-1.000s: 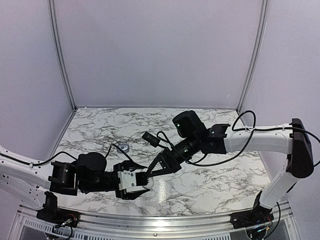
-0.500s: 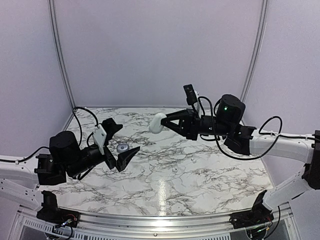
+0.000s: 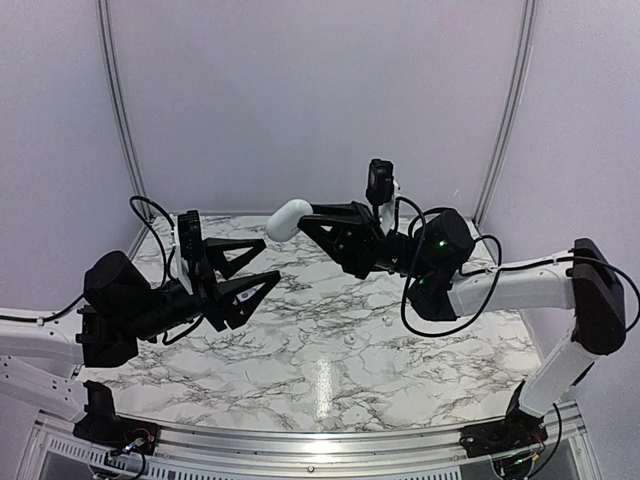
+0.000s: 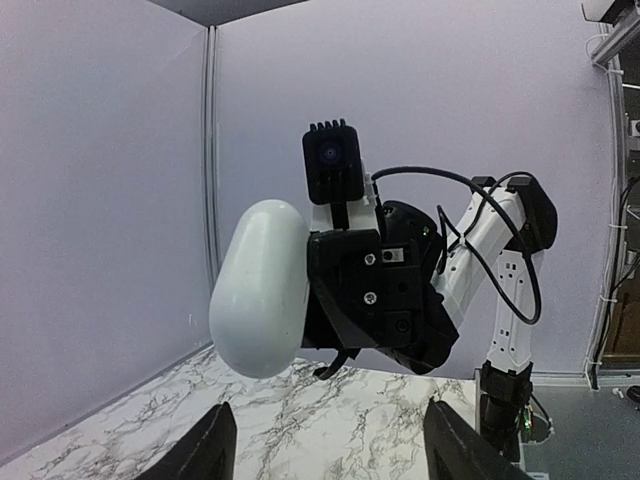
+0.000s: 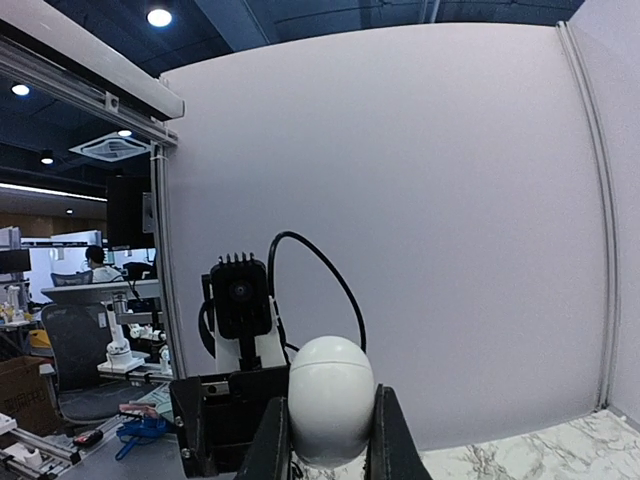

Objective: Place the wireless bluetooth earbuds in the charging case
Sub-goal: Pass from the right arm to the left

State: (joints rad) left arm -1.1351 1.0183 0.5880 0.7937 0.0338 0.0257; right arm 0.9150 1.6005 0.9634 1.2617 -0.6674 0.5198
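A white pebble-shaped charging case [image 3: 288, 218], closed with a seam near one end, is held high above the marble table. My right gripper [image 3: 303, 224] is shut on it; in the right wrist view the case [image 5: 330, 398] sits between both fingers [image 5: 276, 440]. My left gripper [image 3: 267, 261] is open and empty, raised, pointing at the case from just below it. In the left wrist view the case [image 4: 260, 290] hangs above my spread fingers [image 4: 200, 452]. Two tiny rounded specks, possibly earbuds [image 3: 388, 322], lie on the table, the second speck [image 3: 350, 339] nearer the front.
The marble table [image 3: 330, 380] is bounded by pale back and side walls. Both arms reach towards each other above the table's middle. Cables loop off both wrists. The left wrist camera [image 5: 240, 295] faces the right wrist view.
The right gripper has lifted the white case from low over the table to high up and to the left. The left gripper has drawn back and tilted up towards the case.
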